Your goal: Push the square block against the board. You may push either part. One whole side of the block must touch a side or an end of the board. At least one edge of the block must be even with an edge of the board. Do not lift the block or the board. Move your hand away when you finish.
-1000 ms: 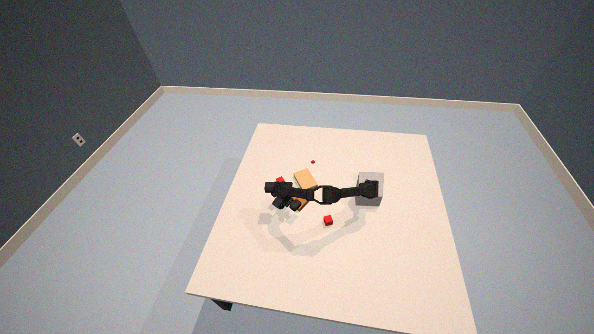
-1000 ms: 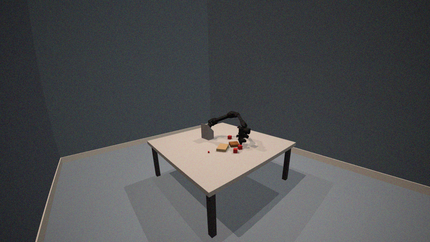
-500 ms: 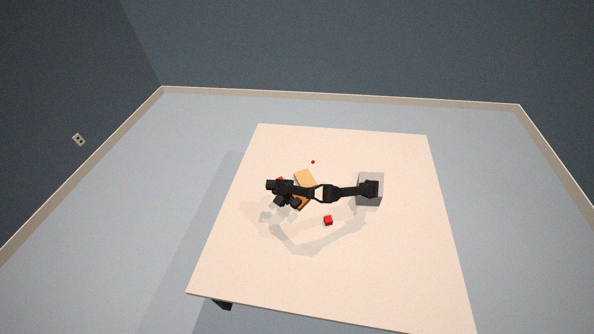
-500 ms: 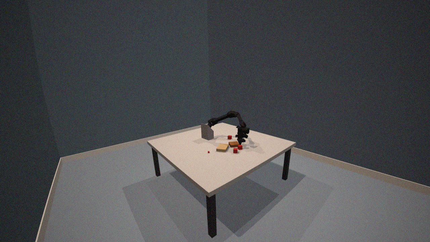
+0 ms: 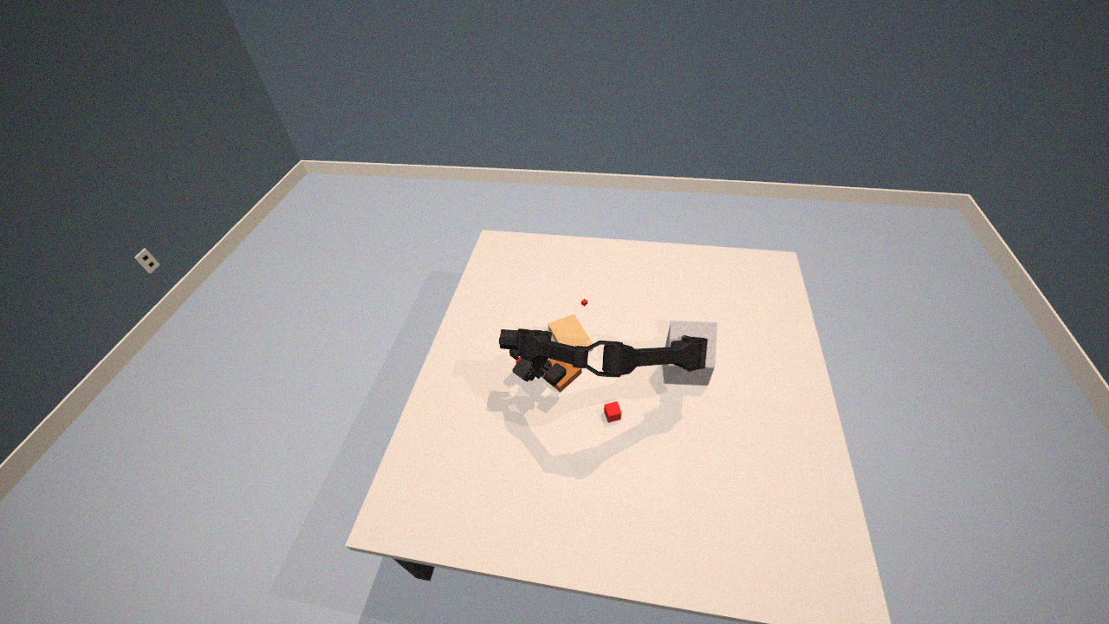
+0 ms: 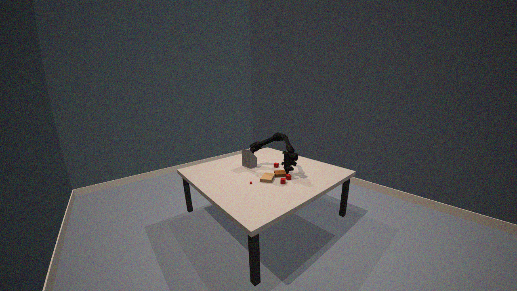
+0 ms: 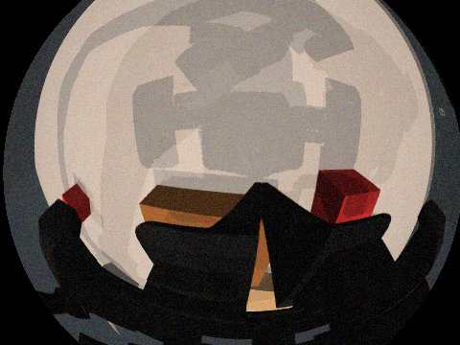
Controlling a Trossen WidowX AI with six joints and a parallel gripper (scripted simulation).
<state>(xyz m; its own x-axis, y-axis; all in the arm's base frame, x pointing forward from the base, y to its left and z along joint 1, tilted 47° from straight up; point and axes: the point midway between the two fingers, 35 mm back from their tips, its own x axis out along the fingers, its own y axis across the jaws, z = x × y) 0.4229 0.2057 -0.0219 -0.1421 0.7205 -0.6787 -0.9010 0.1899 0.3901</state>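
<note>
Black arm with an angular pincer [image 5: 540, 371] [image 6: 287, 173] [image 7: 260, 188]

Slim black links [image 5: 647, 356] [image 6: 266, 141] are joined by bulkier rounded housings [image 5: 618, 358] [image 6: 278, 136], and an open, forked section is seen near the centre of the top frame. In the wrist frame, pointed inner tips are flanked by curved, blunt-ended side parts, all matt black.

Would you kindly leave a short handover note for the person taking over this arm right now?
Pincer: shut, holding nothing, low beside the square block.
Square block: darker orange-brown, flat on the table.
Board: lighter tan, flat, close to the block; the arm hides part of the gap from above.
Done: no flush, edge-aligned contact can be confirmed.
Left: push one whole block side against the board, line up an edge, lift neither, then withdraw.
</note>
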